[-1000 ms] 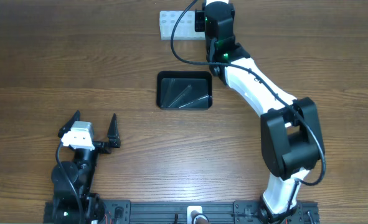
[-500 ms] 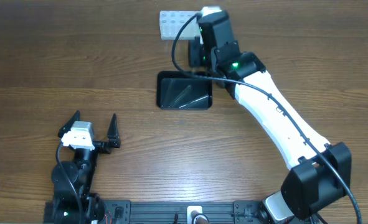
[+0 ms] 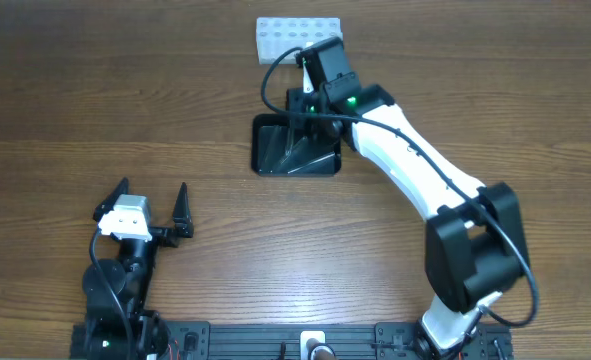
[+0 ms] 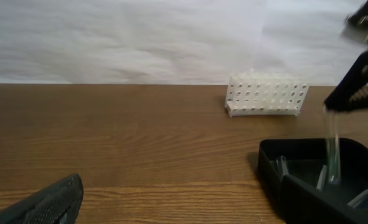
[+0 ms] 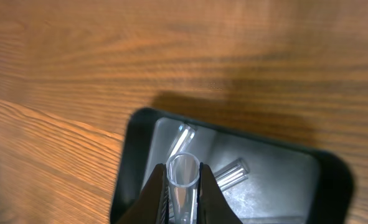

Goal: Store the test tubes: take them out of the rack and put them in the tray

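My right pincer [image 5: 182, 193] is clamped on a clear test tube [image 5: 184, 169], which hangs upright with its lower end inside the black tray [image 5: 129, 163]. At least two other tubes [image 5: 230, 171] lie flat in there. The white rack [image 3: 280, 35] stands just beyond the tray on the tabletop [image 3: 475, 100], and my left pincer [image 3: 147, 203] sits spread wide, well apart from both.

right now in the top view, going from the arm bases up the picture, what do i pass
left gripper → tray → rack. The right gripper, shut on a test tube, overlaps the tray, so it is left out.
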Robot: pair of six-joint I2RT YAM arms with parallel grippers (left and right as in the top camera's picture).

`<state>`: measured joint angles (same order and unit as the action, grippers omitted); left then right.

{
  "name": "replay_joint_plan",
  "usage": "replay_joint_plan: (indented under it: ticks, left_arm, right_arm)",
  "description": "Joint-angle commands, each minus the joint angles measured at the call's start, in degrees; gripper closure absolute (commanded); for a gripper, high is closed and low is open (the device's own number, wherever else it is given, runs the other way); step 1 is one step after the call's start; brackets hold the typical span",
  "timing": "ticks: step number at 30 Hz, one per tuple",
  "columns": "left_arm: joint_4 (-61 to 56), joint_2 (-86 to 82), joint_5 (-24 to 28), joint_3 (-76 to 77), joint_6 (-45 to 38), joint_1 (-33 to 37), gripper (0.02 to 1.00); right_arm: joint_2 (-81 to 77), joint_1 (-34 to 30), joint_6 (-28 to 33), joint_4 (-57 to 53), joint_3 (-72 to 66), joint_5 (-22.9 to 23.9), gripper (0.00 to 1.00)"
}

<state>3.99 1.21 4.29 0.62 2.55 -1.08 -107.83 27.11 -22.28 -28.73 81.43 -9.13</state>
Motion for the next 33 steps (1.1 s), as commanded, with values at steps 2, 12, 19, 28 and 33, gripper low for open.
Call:
replay_joint_plan:
  ticks: [2,12,19,28,33]
  left_arm:
    - [0.15,-0.50,0.17,-0.28,-1.03,0.35,0.018]
    - [0.13,-0.50,0.20,-0.28,-1.05,0.35,0.018]
    - [0.13,-0.50,0.20,-0.28,-1.05,0.35,0.020]
    - [0.13,-0.50,0.20,-0.28,-1.05,0.35,0.018]
    - [0.13,-0.50,0.17,-0.28,-1.05,0.35,0.018]
  right_arm:
    - [-4.24,0.48,-1.29,0.15,-0.70,-1.62,0.943]
    - [-6.10,0.46,-1.51,-0.68,-0.72,-1.57,0.888]
    - [-6.10,0.48,-1.51,-0.61,-0.72,-1.57,0.715]
    - [-2.84,0.35,0.63,0.24,-0.70,-1.51,0.680]
    - [5.29,-0.81,5.16,-0.04,-0.70,5.01,0.402]
